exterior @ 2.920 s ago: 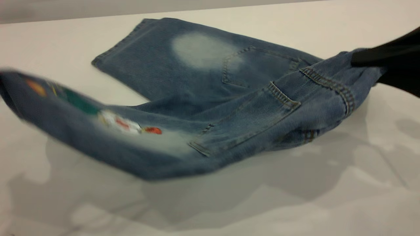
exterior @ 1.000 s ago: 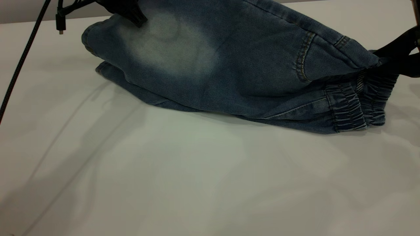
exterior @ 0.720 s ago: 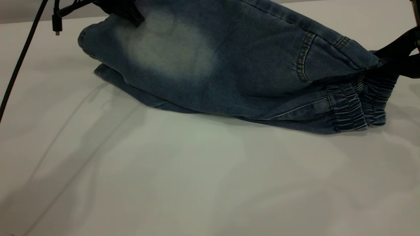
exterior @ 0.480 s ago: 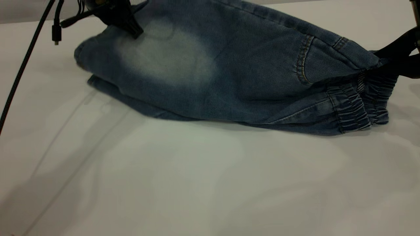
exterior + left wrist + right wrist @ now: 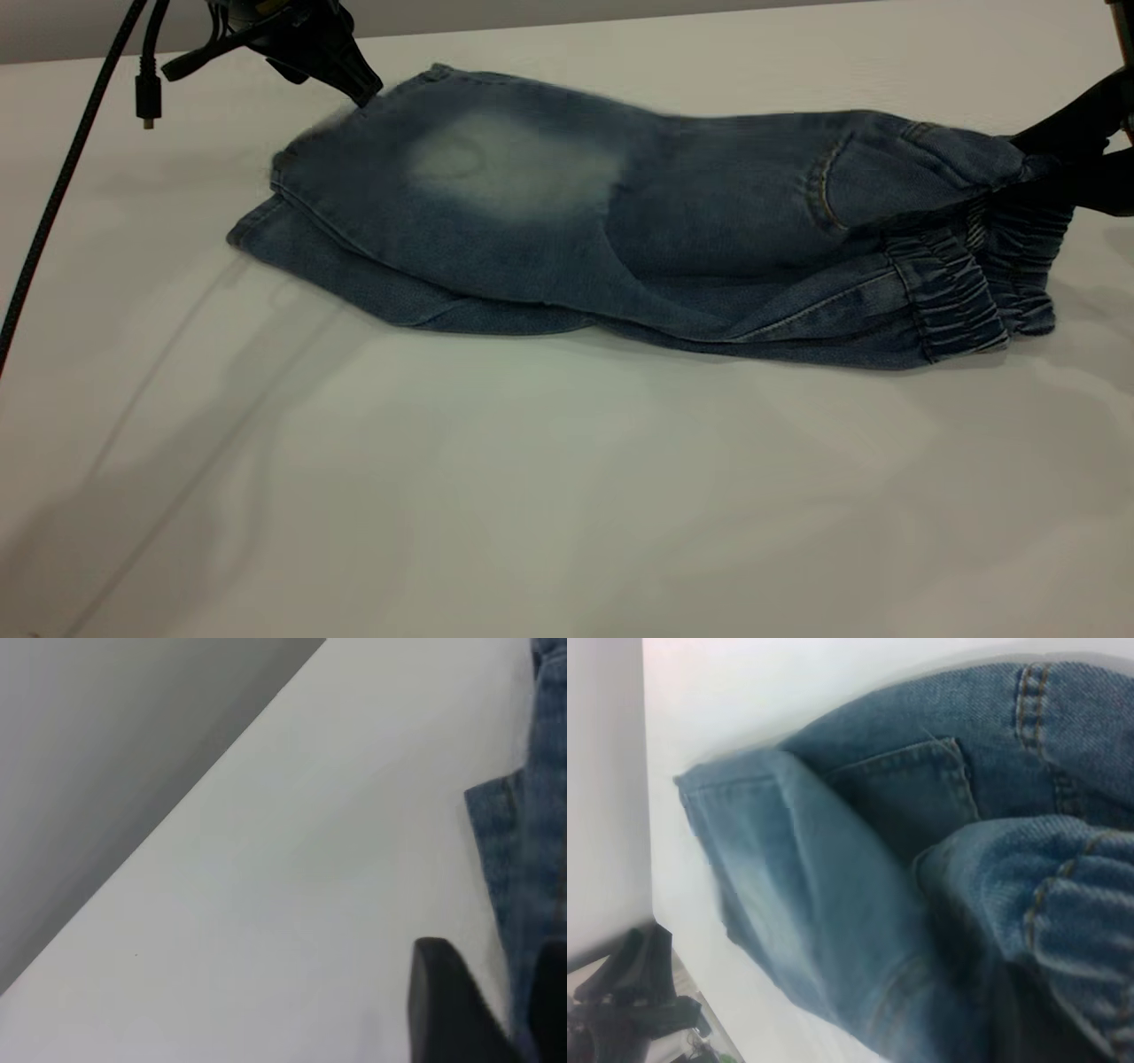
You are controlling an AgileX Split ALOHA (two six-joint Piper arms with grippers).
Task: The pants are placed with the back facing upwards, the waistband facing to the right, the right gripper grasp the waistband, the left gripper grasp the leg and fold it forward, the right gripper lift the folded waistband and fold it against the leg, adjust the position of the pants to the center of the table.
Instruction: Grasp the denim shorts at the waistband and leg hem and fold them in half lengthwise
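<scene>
Right pincer (image 5: 1050,164) clenches the waistband (image 5: 983,283) of the pants (image 5: 620,230) lying lengthwise left-right; left pincer (image 5: 359,89) is opening at the edge of the fabric near the leg end.

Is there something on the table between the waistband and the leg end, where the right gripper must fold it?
Nothing visible stands in the way. From the waistband held by the right gripper to the leg end near the left gripper, only the pants themselves lie on the table.
</scene>
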